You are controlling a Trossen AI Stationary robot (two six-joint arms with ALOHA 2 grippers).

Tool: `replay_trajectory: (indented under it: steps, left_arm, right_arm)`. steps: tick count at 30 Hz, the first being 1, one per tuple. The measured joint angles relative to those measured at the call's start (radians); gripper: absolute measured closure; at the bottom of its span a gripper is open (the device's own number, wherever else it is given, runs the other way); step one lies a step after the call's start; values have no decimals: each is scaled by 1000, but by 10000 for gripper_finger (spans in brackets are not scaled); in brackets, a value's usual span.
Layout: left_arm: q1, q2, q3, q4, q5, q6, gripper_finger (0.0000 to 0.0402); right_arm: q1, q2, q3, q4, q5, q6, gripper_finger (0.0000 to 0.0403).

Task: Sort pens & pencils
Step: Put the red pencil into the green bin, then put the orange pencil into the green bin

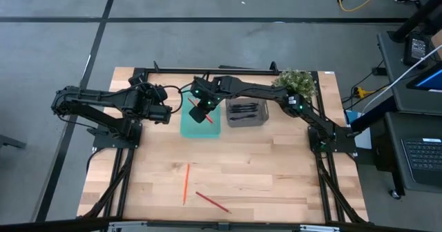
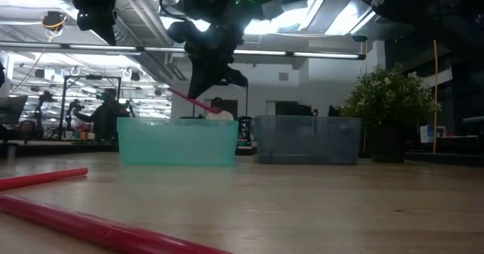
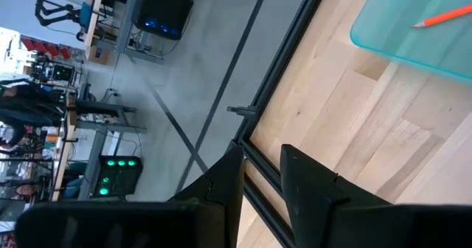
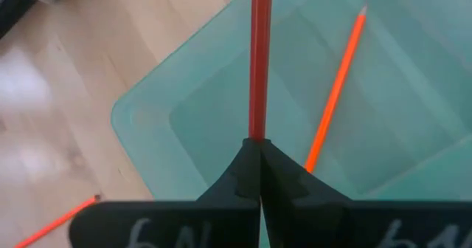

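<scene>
A pale wooden plank table (image 1: 262, 170) carries a translucent teal plastic bin (image 1: 200, 125) and, just beside it, a translucent grey plastic bin (image 1: 247, 114). A leafy green potted plant (image 1: 297, 83) stands near the table's far corner. A yellow cable (image 1: 359, 1) lies on the grey floor (image 1: 55, 45).

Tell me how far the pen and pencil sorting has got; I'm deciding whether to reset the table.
Done: black pens lie in the grey bin; an orange pencil lies in the teal bin. In hand: the right gripper holds a red pencil over it. Left: an orange pencil and a red pencil on the table.
</scene>
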Motion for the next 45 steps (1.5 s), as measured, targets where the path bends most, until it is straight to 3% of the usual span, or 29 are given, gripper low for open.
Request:
replay_trajectory:
  steps: [22, 29, 38, 45]
  left_arm:
    - [0, 0, 0, 0, 1, 0, 317]
    - [0, 0, 0, 0, 1, -1, 317]
    - [0, 0, 0, 0, 1, -1, 317]
    - [0, 0, 0, 0, 1, -7, 317]
  right_arm:
    - [0, 1, -226, 182, -60, 6, 403]
    - [0, 1, -225, 241, -69, 2, 394]
    - [-6, 1, -225, 285, -71, 3, 334]
    - [-8, 1, -108, 198, -175, 3, 325]
